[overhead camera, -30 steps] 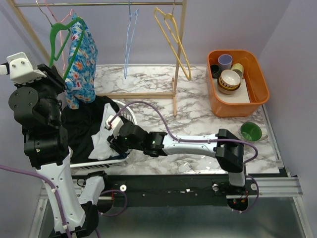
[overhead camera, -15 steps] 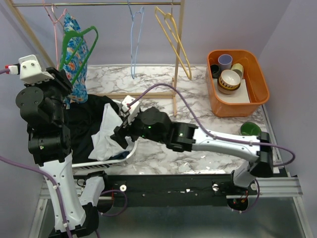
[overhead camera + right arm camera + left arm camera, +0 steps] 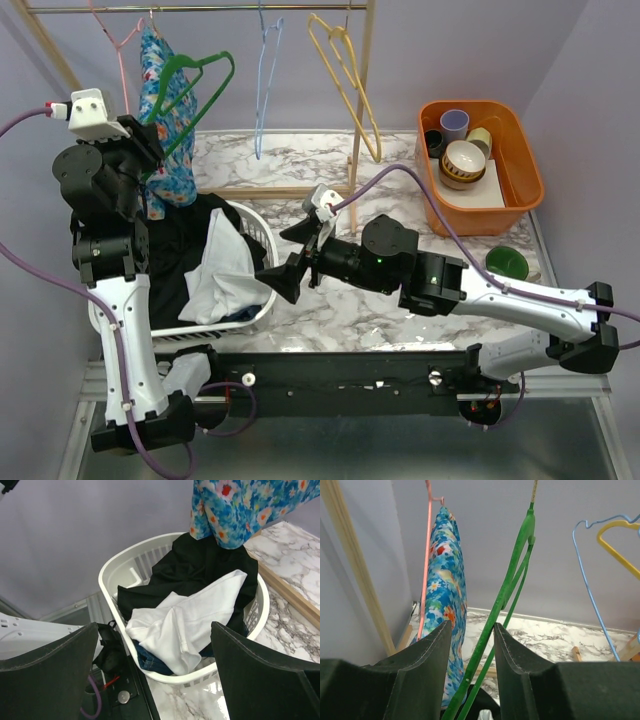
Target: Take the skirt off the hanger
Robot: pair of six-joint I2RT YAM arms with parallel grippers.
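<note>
so left fingers (image 3: 420,670) are gripping the green hanger (image 3: 507,580), probably hanging it up; right fingers (image 3: 50,665) are gaping open, skirt (image 3: 200,565) lying below them.

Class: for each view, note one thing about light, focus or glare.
Top view: soft even light, all sharp, faint sheen on the table. Left wrist: green hanger crisp, near jaws dark and featureless. Right wrist: basket and white cloth sharp, jaws black and soft-edged.
</note>
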